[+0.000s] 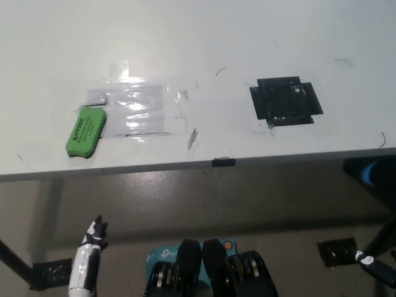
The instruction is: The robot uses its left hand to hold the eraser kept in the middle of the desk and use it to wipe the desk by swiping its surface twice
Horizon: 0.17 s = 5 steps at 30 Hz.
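Head view shows the white desk filling the upper half of the frame, its front edge running across the middle. Green eraser lies flat on the desk, near that edge, with nothing touching it. Clear tape patch sits just beside the eraser, on the side away from the edge and toward the desk's middle. Black tape square lies well apart from the eraser, at the far side of the clear patch. Left hand hangs below the desk edge, well apart from the eraser, over the floor; it holds nothing, fingers loosely gathered and pointing toward the desk. Right hand shows only as a sliver at the lower corner, far from the eraser; its state cannot be determined.
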Available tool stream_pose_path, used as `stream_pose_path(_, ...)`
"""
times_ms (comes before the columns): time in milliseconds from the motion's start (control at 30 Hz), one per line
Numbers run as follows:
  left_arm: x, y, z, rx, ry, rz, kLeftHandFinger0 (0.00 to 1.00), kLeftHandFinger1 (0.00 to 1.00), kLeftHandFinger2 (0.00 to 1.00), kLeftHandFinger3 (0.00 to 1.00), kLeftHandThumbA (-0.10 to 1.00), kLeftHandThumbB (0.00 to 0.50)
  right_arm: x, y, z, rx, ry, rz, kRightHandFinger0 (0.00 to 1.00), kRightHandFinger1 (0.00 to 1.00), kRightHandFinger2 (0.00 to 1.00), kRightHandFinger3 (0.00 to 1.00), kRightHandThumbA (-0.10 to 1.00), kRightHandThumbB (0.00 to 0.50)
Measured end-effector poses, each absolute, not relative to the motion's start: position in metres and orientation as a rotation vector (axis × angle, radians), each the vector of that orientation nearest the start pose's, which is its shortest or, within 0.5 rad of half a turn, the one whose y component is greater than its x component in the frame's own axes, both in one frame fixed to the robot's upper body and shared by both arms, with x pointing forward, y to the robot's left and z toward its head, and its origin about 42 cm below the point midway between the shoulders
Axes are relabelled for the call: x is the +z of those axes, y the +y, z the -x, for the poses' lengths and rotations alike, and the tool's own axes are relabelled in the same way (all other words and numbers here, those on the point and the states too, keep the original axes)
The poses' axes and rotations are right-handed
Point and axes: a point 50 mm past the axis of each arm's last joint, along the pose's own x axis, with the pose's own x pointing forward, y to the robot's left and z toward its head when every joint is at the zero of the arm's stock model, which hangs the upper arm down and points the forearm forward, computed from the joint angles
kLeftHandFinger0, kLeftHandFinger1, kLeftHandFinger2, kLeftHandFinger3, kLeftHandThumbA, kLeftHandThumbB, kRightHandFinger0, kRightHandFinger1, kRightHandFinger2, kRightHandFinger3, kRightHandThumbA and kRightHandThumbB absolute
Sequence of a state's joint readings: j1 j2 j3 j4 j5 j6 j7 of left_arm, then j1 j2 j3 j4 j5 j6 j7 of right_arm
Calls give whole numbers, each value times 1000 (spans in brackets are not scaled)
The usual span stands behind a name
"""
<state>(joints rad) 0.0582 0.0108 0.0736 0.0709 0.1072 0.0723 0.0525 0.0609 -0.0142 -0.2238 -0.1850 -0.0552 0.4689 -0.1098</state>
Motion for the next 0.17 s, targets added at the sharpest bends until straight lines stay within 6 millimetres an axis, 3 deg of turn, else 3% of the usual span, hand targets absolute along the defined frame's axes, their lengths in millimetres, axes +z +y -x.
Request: stream_pose_path(167, 56, 247, -260, 186, 222, -52, 1000, 1000, 1000, 1000, 1000, 147, 100, -287, -250, -366, 344, 57, 1000, 1000, 1000, 1000, 985, 1)
